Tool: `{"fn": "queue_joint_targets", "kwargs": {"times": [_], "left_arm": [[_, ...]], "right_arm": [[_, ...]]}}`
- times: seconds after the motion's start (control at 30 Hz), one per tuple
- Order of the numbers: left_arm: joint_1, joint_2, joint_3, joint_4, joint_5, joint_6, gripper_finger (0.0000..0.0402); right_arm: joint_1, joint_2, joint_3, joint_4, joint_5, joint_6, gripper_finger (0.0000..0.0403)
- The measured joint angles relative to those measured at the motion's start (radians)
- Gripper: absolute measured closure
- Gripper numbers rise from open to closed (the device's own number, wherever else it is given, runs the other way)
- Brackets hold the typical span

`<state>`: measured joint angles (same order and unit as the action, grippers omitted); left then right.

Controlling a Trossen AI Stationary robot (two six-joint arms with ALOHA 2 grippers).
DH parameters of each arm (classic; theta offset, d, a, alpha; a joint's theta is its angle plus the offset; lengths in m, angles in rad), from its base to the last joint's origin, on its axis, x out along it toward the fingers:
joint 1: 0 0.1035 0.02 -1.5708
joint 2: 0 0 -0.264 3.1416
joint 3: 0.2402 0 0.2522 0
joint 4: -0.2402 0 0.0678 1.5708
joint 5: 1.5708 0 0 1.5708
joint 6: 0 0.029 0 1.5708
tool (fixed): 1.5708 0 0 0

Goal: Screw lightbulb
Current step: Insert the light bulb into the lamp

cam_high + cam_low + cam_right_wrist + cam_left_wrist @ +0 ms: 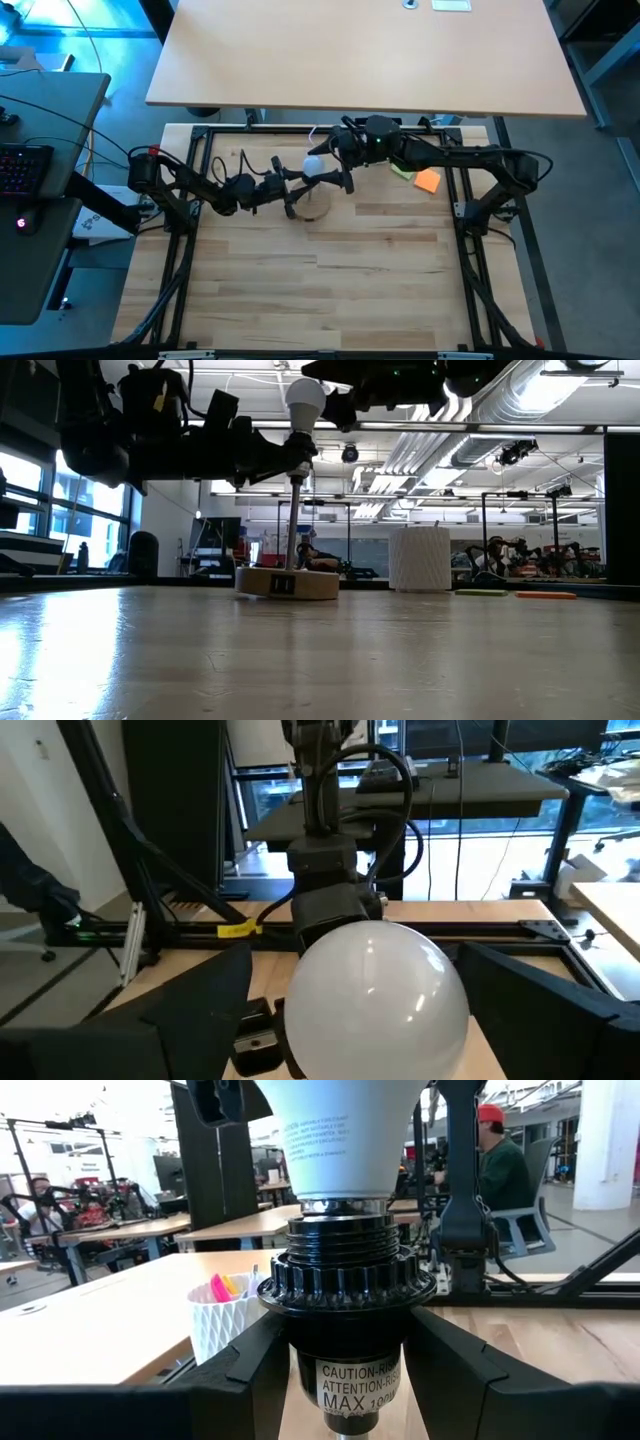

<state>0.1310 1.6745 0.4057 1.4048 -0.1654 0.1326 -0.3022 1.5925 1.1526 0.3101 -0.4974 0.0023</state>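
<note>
A white lightbulb (305,398) sits upright in a black socket (345,1280) on a thin stem, above a wooden disc stand (287,582) that rests flat on the table. My left gripper (350,1370) reaches in from the table's left and is shut on the socket. My right gripper (355,965) comes in level from the table's right at bulb height. It is open, with one finger (200,1005) on each side of the bulb's globe (375,995) and a gap showing on at least one side. From above, the bulb (314,167) lies between the two grippers. My left gripper pinches the socket's lower body (345,1380), below its ribbed collar, between its two fingers (250,1375). The fingers come in level from the table's left. The socket stands upright on its stem over the wooden disc, with the bulb in its top.
A white ribbed cup (420,558) with pink contents stands behind the stand, toward the far edge. Flat orange (427,180) and green (402,172) pieces lie at the far right, under my right arm. The near half of the wooden table (330,290) is bare.
</note>
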Motion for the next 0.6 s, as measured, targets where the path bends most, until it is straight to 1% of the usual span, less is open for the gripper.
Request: {"fn": "queue_joint_targets", "kwargs": {"times": [0.1,0.23,0.47,0.6], "left_arm": [[0.0,0.0,0.0,0.0,-0.001,-0.006,0.0242],[0.0,0.0,0.0,0.001,-0.003,-0.009,0.0242],[-0.002,0.001,0.015,-0.008,-0.048,-0.016,0.0242],[-0.002,0.001,0.041,-0.044,-0.055,-0.024,0.0242]], "right_arm": [[0.009,0.0,0.0,-0.007,0.056,0.001,0.0052],[0.04,0.0,0.0,-0.015,0.195,0.0,0.0053],[0.149,0.0,0.0,0.002,0.579,0.008,0.0068],[0.208,0.0,0.0,0.008,0.787,0.096,0.0078]]}}
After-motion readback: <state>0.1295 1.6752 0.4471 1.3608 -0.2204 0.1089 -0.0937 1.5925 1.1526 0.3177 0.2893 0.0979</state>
